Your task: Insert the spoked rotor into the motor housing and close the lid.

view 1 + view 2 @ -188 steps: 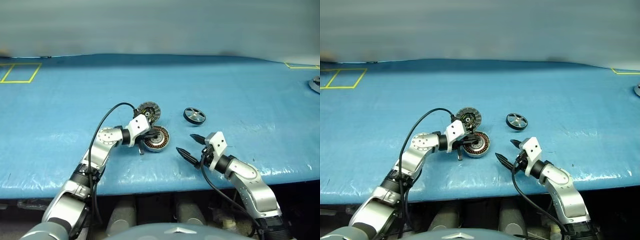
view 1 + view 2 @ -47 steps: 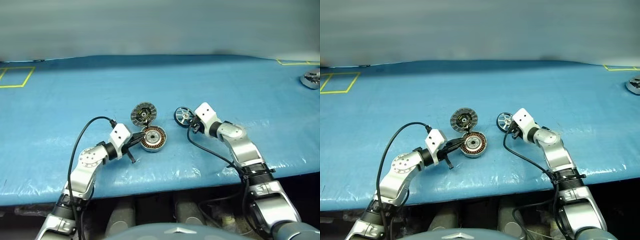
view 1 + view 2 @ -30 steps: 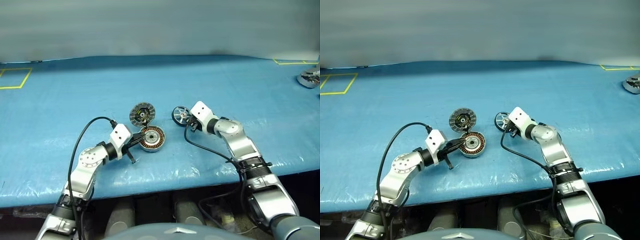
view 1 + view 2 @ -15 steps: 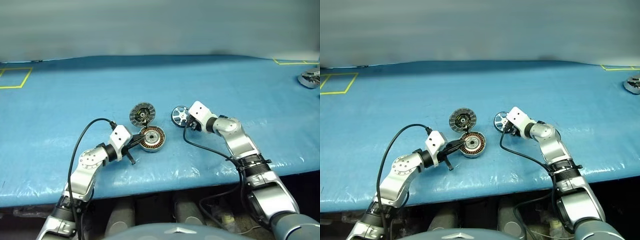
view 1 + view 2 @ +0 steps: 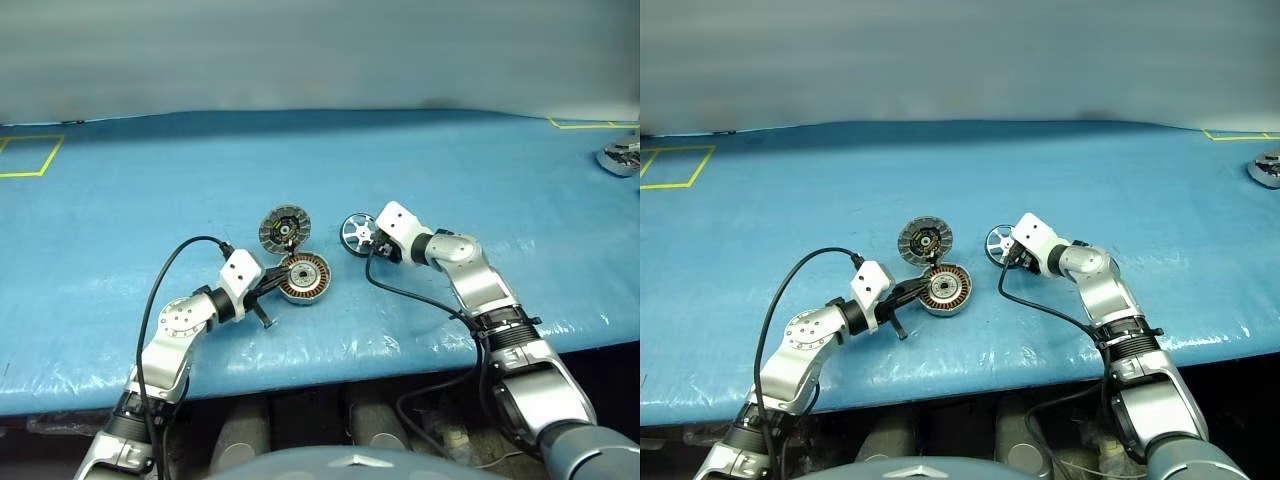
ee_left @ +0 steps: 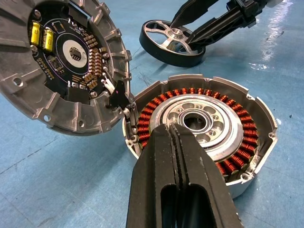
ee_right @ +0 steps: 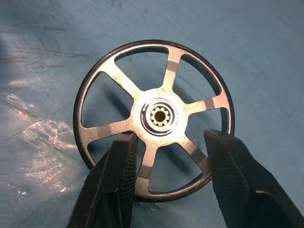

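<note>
The motor housing (image 5: 305, 276), a silver cup with copper windings, lies open near the table's front. Its lid (image 5: 285, 226) stands tilted back behind it, circuit face showing (image 6: 66, 61). My left gripper (image 6: 171, 127) is shut, and its tip rests at the housing's (image 6: 209, 123) near rim, reaching towards the hub. The spoked rotor (image 5: 357, 232) sits just right of the lid, tipped up with its face to me. My right gripper (image 7: 171, 137) is open at the rotor (image 7: 154, 118). Its fingertips (image 7: 127, 142) lie over the spoke gaps on either side of the hub; whether they touch is unclear.
A blue cover (image 5: 450, 170) spans the table. A silvery part (image 5: 622, 158) lies at the far right edge. Yellow tape marks (image 5: 25, 158) sit at the far left. Black cables loop from both wrists. The table's front edge runs close below the housing.
My right gripper travelled from the front edge up to the rotor. The rotor has been nudged slightly left and tipped up with its face to me. The left gripper stays at the housing.
</note>
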Action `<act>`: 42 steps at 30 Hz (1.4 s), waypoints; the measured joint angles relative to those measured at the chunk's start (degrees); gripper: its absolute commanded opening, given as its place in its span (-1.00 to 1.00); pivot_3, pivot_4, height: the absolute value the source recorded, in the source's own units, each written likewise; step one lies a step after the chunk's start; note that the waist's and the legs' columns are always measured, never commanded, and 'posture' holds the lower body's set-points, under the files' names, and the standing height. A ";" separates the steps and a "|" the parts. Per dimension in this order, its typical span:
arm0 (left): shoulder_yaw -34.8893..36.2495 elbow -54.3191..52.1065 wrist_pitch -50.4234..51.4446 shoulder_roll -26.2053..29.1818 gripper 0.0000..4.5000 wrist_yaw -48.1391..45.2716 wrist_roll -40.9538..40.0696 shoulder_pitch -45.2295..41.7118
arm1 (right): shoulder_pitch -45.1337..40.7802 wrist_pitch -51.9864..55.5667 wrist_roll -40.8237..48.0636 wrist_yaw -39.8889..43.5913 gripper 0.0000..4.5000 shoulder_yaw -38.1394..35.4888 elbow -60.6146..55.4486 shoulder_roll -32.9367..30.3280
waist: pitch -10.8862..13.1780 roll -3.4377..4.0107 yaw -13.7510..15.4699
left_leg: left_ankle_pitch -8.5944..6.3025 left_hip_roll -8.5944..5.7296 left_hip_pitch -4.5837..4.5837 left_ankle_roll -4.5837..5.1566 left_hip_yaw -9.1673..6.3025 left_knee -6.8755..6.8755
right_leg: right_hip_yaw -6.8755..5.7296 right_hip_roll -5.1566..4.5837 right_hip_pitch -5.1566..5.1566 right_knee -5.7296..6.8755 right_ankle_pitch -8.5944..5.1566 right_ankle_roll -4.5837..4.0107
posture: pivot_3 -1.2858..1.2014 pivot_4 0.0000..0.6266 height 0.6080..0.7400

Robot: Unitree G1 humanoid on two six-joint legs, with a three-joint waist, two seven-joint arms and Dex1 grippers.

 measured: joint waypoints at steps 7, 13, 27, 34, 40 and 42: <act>0.00 0.07 -0.01 0.00 -1.00 0.68 0.14 0.01 | -0.16 -0.09 0.06 2.40 -0.53 -0.02 -0.05 -0.57 | -0.13 -0.20 -0.02 | 0.00 0.01 0.05 0.00 0.01 0.02 | 0.00 0.00 0.04 0.00 0.00 0.00 | 0.03 -0.52 1.00; 0.00 0.08 -0.08 0.08 -1.00 0.90 0.18 0.15 | 2.65 0.15 1.76 0.95 -0.53 -2.81 -2.78 0.46 | -0.14 -0.22 0.03 | -0.01 0.01 0.01 0.00 -0.01 -0.02 | -0.01 0.01 0.01 0.00 -0.01 -0.01 | 0.03 -0.52 1.00; 1.42 1.96 -1.42 1.29 -1.00 -4.74 -3.09 0.39 | 21.33 7.52 17.16 -0.81 -0.53 -11.46 -31.43 1.23 | 0.19 0.09 0.52 | -0.02 0.00 -0.18 0.01 0.02 0.02 | 0.02 -0.01 -0.20 -0.01 -0.01 -0.01 | 0.03 -0.52 1.00; 1.77 2.89 -1.58 1.28 -1.00 -5.18 -2.92 -0.56 | 19.36 7.62 14.97 -5.33 -0.53 -11.18 -29.39 0.84 | 0.20 0.08 0.75 | -0.02 -0.01 -0.22 0.01 0.06 0.02 | 0.02 -0.04 -0.23 -0.03 -0.01 -0.01 | 0.03 -0.52 1.00; 1.82 2.90 -1.55 1.14 -1.00 -4.90 -2.34 -0.50 | 13.78 6.97 11.72 -4.76 -0.53 -6.57 -25.02 -1.53 | 0.22 0.08 1.01 | -0.04 -0.02 -0.23 0.02 0.06 -0.04 | 0.02 -0.04 -0.23 -0.06 -0.01 -0.01 | 0.03 -0.52 1.00; 1.82 2.90 -1.61 1.13 -1.00 -4.51 -2.21 -0.17 | 12.71 6.60 9.77 -3.31 -0.53 -3.88 -21.92 -3.23 | 0.22 0.06 1.20 | -0.04 -0.02 -0.23 0.03 0.06 -0.04 | 0.02 -0.04 -0.22 -0.08 -0.01 -0.01 | 0.03 -0.52 1.00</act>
